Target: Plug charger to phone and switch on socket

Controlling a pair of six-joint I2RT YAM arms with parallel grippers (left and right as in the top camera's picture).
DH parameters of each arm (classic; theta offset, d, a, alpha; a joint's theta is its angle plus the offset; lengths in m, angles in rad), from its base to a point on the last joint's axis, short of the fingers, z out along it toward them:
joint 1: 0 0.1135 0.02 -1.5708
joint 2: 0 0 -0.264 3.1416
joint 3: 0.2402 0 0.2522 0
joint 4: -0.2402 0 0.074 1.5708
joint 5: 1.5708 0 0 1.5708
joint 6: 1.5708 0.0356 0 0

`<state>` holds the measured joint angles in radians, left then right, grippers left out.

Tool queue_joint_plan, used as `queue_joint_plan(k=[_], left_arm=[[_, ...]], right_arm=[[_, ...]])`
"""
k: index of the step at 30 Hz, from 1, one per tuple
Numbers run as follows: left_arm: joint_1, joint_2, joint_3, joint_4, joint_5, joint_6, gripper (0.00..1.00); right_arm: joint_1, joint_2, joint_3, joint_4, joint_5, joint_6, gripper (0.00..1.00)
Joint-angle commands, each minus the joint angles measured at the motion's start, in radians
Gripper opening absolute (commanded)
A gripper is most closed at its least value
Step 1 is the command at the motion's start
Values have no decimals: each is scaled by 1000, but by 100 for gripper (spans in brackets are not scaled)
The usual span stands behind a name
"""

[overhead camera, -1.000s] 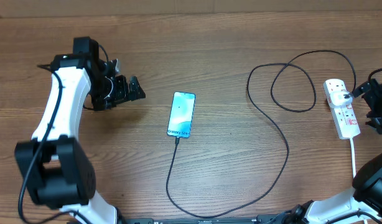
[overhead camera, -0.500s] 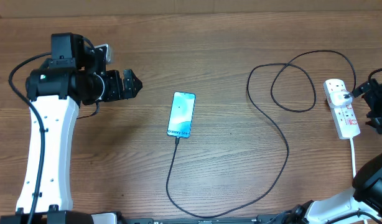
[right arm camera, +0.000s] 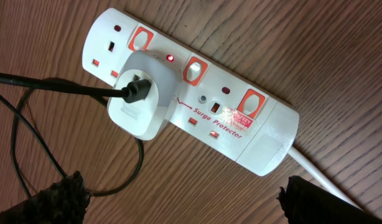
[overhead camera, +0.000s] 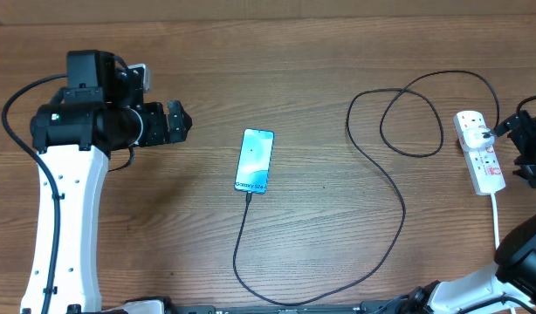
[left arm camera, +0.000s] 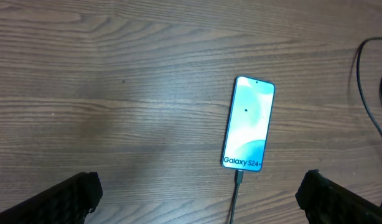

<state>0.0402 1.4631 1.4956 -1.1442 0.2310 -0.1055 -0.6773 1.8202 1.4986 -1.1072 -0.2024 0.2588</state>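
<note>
The phone (overhead camera: 255,161) lies flat mid-table, its blue screen lit (left arm camera: 249,124). The charger (overhead camera: 399,196) is a thin black cable whose connector tip (left arm camera: 239,177) sits in the phone's lower short edge. It loops across the table to a white plug (right arm camera: 141,102) in the socket (overhead camera: 480,153). A small red lamp (right arm camera: 170,58) glows on the socket (right arm camera: 259,134) beside that plug. My left gripper (overhead camera: 182,120) hangs open to the left of the phone, holding nothing (left arm camera: 199,193). Over the socket my right gripper (overhead camera: 518,148) stands open and empty (right arm camera: 178,193).
A thicker white cord (overhead camera: 496,218) runs from the socket toward the table's front edge. The cable's loops (overhead camera: 408,113) spread over the wood left of the socket. A lighter strip (overhead camera: 268,7) borders the table's far edge.
My left arm has lifted and drawn back, and its gripper has shifted slightly left, away from the phone. The right gripper, phone, cable and socket have not moved.
</note>
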Motion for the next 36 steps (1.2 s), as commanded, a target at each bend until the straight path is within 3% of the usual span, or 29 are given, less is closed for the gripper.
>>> queue_joint_plan(k=[1, 13, 36], left_arm=[[-41, -21, 5, -3, -26, 6, 100], [-106, -21, -22, 71, -24, 49, 100], [-148, -121, -705, 812, 14, 46, 100]], right_arm=[[4, -5, 11, 6, -1, 3, 100], [4, -5, 11, 6, -1, 3, 100], [4, -5, 11, 6, -1, 3, 100]])
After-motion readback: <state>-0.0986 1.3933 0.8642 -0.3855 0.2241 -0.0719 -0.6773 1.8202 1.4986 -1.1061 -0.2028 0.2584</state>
